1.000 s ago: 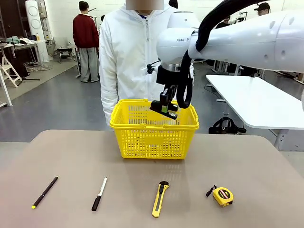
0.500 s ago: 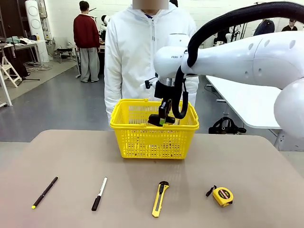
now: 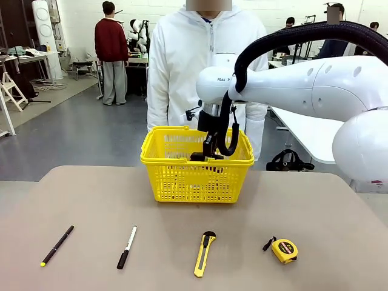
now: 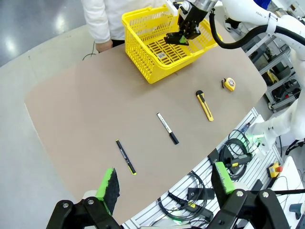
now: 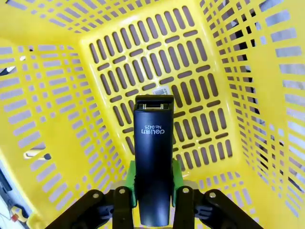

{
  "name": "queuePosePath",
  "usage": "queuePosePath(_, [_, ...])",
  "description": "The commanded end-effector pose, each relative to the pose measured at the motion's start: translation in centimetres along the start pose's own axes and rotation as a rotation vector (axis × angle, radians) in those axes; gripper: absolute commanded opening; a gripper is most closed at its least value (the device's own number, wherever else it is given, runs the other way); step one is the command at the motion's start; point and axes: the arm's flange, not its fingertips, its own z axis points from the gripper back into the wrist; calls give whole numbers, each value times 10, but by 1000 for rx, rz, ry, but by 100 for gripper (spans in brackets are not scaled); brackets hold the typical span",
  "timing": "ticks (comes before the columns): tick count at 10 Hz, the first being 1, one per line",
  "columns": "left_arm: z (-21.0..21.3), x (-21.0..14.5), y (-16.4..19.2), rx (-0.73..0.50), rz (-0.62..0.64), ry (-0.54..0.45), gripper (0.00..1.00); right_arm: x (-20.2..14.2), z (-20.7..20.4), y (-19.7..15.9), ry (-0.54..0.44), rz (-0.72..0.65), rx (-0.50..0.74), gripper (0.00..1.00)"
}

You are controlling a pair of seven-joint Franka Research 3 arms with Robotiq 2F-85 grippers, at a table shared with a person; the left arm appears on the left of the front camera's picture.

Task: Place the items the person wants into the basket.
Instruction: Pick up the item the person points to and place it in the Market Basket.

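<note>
My right gripper [image 3: 206, 156] hangs inside the yellow basket [image 3: 197, 180], shut on a dark oblong stapler-like object [image 5: 152, 157] with white print. In the right wrist view the object points down at the basket's slotted floor [image 5: 190, 95], held between the green pads [image 5: 177, 175]. The black pen with a yellow tip [image 3: 57, 245] and the white marker with a black cap [image 3: 127, 247] lie on the table's near left. My left gripper [image 4: 165, 180] is open high above the table. The person [image 3: 206, 66] in a white jacket stands behind the basket.
A yellow-and-black utility knife [image 3: 204, 253] and a yellow tape measure [image 3: 283, 250] lie on the near right of the tan table [image 3: 315, 206]. The right arm [image 3: 303, 79] spans the upper right. Another person in a red sweater [image 3: 110, 48] stands far back.
My right gripper has come down from above the basket's rim into the basket, still holding the dark object. The person has shifted to the right.
</note>
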Motion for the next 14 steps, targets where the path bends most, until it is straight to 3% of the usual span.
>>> queuePosePath(1, [1, -1, 1, -16, -15, -8, 100, 11, 11, -7, -11, 18, 38, 91])
queuePosePath(2, [1, -1, 1, -16, -15, -8, 100, 11, 11, -7, -9, 20, 39, 100])
queuePosePath(3, [1, -1, 1, -16, -15, -8, 100, 11, 11, -7, -6, 21, 39, 95])
queuePosePath(4, [1, -1, 1, -16, -15, -8, 100, 11, 11, -7, -3, 19, 40, 100])
queuePosePath(8, [1, -1, 1, -16, -15, -8, 100, 12, 14, -4, -8, 19, 40, 100])
queuePosePath(10, [1, -1, 1, -16, -15, -8, 100, -4, 49, 16, 3, -41, -12, 100])
queuePosePath(12, [1, -1, 1, -16, -15, -8, 100, -109, 147, 71, 22, -264, -227, 100])
queuePosePath(14, [1, -1, 1, -16, -15, -8, 100, -244, 224, 158, -68, -446, -359, 100])
